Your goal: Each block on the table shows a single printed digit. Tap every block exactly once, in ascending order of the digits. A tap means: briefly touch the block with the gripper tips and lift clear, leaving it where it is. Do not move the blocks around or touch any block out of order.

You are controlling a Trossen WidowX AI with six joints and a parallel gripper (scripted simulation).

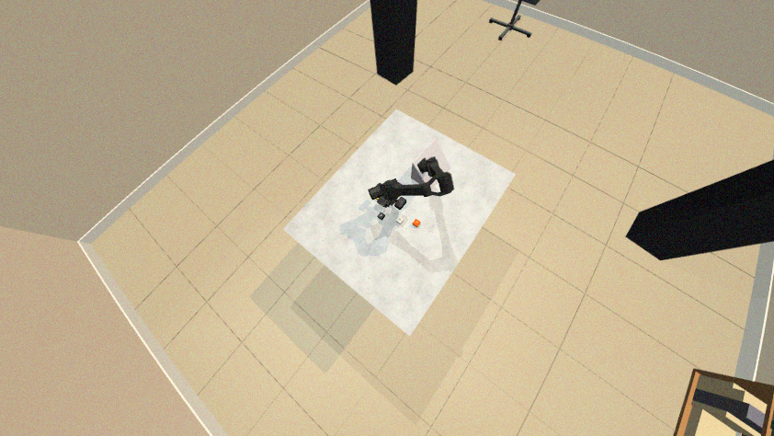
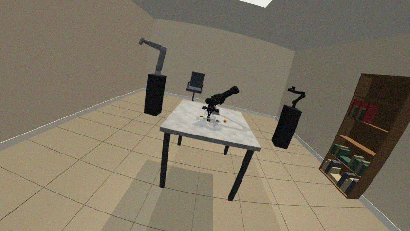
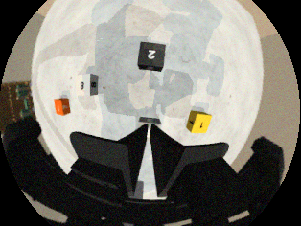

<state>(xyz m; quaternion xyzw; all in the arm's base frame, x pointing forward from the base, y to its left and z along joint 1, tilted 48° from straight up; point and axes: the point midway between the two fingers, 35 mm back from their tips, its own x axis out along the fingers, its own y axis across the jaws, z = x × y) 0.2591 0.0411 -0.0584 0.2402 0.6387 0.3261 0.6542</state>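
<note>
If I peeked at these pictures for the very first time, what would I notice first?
The black robot arm bending over the middle of the white table. Its gripper is shut and holds nothing. Under it sit small blocks: a black block showing a 2, a yellow block, an orange block, a white block and a dark grey block.

The black block shows a "2".

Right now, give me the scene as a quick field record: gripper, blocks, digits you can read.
gripper: gripper shut, holding nothing, above the table
blocks: five, apart from each other
black block: shows 2, straight ahead of the fingertips
yellow block: shows 1
orange block: digit unreadable
white block: shows 8
dark grey block: digit unreadable
contact: none
</note>
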